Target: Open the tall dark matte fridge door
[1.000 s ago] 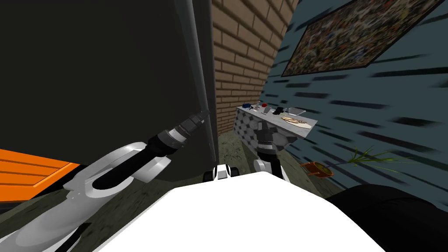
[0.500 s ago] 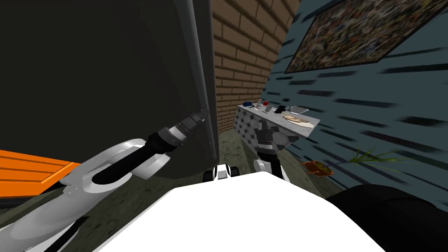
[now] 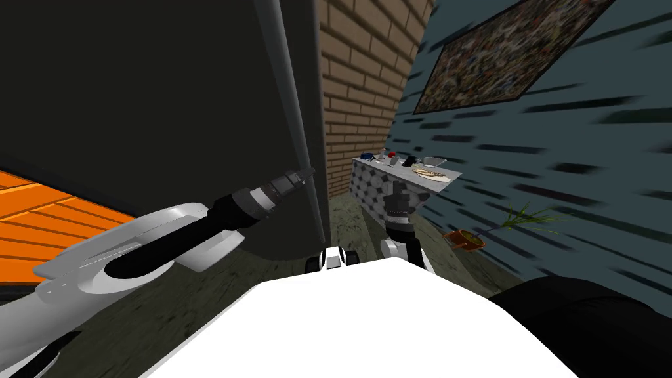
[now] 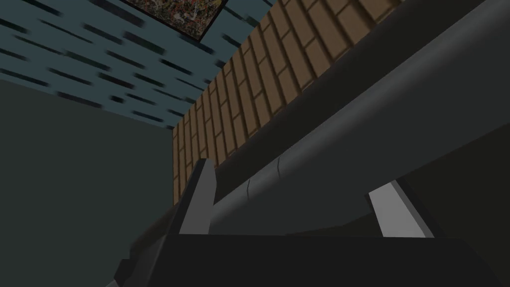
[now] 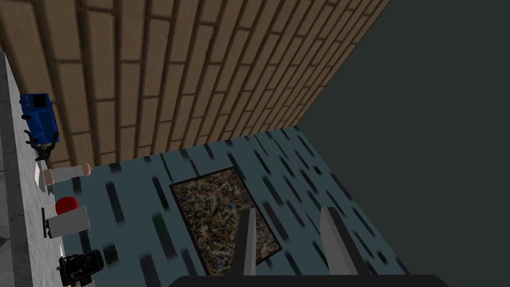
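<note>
My head view has swung over the past second. The desk (image 3: 367,190) and the potted plant (image 3: 474,236) now sit more to the left in it, and more of the orange slatted surface (image 3: 39,216) shows beside the fridge. The left arm lies flatter across the picture, and its left end effector (image 3: 304,174) is still at the same low spot on the handle (image 3: 292,98).

The fridge door (image 3: 131,85) is a tall, dark, matte plane directly ahead and to my left. Its long grey bar handle runs along the door's right edge, next to the brick wall (image 3: 357,85).

In the left wrist view, the left end effector (image 4: 296,174) straddles the handle (image 4: 398,109). The fingers (image 4: 199,199) are spread wide, one on each side of the thick bar. The bar is much narrower than the gap between them, and lies near the left blade with empty space before the right one.

The right arm stands upright in front of the desk with the right end effector (image 3: 398,191) pointing up. In its wrist view, the right end effector (image 5: 288,212) has its two blades a little apart, a narrower gap than the left pair, with nothing between them and nothing touching them.

Small items lie on the desk top (image 5: 15,199), among them a blue one (image 5: 39,114) and a red one (image 5: 66,204).
</note>
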Available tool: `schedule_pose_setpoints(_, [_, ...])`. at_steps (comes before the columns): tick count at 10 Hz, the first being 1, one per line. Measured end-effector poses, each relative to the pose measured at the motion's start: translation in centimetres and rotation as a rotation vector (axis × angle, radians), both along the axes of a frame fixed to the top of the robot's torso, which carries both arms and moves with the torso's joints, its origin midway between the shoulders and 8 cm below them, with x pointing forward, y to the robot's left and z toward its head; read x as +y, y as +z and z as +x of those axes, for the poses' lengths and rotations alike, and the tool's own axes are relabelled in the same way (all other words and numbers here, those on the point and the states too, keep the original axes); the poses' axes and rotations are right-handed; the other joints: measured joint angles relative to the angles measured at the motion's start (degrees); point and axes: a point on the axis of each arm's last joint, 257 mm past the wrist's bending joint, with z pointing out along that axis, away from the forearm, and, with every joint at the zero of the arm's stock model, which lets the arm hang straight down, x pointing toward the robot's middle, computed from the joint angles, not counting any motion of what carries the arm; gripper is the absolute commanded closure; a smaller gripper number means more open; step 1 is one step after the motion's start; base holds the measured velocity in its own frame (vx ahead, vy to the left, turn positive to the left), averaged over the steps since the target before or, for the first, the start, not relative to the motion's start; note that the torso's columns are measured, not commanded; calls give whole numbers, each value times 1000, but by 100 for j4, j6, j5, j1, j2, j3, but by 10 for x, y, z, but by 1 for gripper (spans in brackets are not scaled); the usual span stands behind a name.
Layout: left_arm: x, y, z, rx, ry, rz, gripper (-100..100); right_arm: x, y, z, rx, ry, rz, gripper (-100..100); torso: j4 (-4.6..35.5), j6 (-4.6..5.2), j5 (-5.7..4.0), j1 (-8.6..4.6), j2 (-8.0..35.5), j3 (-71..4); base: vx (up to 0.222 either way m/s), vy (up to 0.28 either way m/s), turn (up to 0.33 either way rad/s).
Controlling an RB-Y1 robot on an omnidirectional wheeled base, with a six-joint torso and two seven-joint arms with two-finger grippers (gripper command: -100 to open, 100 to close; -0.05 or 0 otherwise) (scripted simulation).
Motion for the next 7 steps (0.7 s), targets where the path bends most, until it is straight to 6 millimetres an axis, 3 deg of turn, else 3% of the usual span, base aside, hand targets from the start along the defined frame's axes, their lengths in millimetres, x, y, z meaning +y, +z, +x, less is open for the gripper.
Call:
schedule_pose_setpoints(3, [3,-1,0,32,4,52,100,0,0,0,0,0,0,0,-13,-5,5,6,-7,-2,-153,26,-9])
schedule_pose_setpoints(7, [14,-12,18,58,3,66,100,0,0,0,0,0,0,0,-82,7,11,-9,-77,-25,-164,47,-179])
